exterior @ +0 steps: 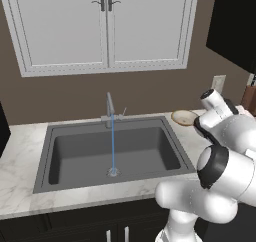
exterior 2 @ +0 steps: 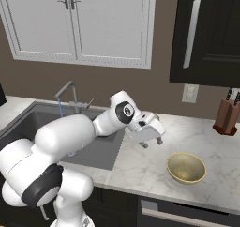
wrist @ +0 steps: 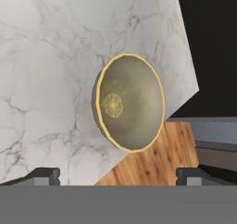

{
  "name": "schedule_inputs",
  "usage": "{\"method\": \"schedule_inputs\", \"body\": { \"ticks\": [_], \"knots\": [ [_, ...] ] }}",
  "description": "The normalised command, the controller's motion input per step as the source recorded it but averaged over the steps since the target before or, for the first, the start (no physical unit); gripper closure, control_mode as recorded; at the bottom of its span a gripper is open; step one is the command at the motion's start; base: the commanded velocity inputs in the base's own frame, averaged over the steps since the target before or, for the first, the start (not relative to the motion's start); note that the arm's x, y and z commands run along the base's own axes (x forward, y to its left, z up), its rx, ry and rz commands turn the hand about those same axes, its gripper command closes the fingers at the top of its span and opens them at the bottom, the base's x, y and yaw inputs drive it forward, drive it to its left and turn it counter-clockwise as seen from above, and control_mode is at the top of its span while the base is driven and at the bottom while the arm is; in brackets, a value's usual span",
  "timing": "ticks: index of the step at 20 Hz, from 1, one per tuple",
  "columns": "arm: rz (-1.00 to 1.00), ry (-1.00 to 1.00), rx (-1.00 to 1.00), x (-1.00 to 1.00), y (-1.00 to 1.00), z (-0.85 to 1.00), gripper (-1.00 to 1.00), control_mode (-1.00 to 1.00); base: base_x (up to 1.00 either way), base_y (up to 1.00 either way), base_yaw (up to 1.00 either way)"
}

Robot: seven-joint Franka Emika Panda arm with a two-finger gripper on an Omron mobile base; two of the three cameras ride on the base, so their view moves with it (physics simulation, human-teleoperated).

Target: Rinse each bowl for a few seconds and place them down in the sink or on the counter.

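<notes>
Your tool point(exterior 2: 152, 143) is hovering spread and empty over the bench point(exterior 2: 140, 167), lining up on the yellow bowl point(exterior 2: 186, 167) while water is running into the sink point(exterior: 75, 158).

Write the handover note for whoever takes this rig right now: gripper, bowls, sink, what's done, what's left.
Gripper: open, empty, hanging over the counter right of the sink, apart from the yellowish bowl.
Yellowish bowl: upright on the counter near its front edge, right of the gripper.
Other bowl: on the counter at the sink's back right corner.
Faucet: running, stream falling onto the drain.
Done: water on.
Left: judging by where they lie, neither bowl looks rinsed. Take each under the stream, then set it down in the sink or on the counter.
</notes>
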Motion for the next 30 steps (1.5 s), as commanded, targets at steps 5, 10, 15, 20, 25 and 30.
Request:
{"method": "schedule_inputs", "body": {
  "ticks": [5, 10, 15, 20, 25, 30],
  "knots": [
    [-0.03, 0.03, 0.02, 0.0, -0.12, -0.13, -1.0, -1.0, 0.0, 0.0, 0.0],
    [-0.04, 0.05, 0.03, -0.02, -0.08, -0.16, -1.0, -1.0, 0.0, 0.0, 0.0],
    [-0.05, 0.06, 0.03, -0.01, -0.14, -0.13, -1.0, -1.0, 0.0, 0.0, 0.0],
    [-0.04, 0.06, 0.04, -0.03, -0.16, -0.12, -1.0, -1.0, 0.0, 0.0, 0.0],
    [-0.03, 0.06, 0.04, 0.0, -0.18, -0.11, -1.0, -1.0, 0.0, 0.0, 0.0],
    [-0.01, 0.06, 0.05, 0.06, -0.11, -0.14, -1.0, -1.0, 0.0, 0.0, 0.0]
  ]
}}
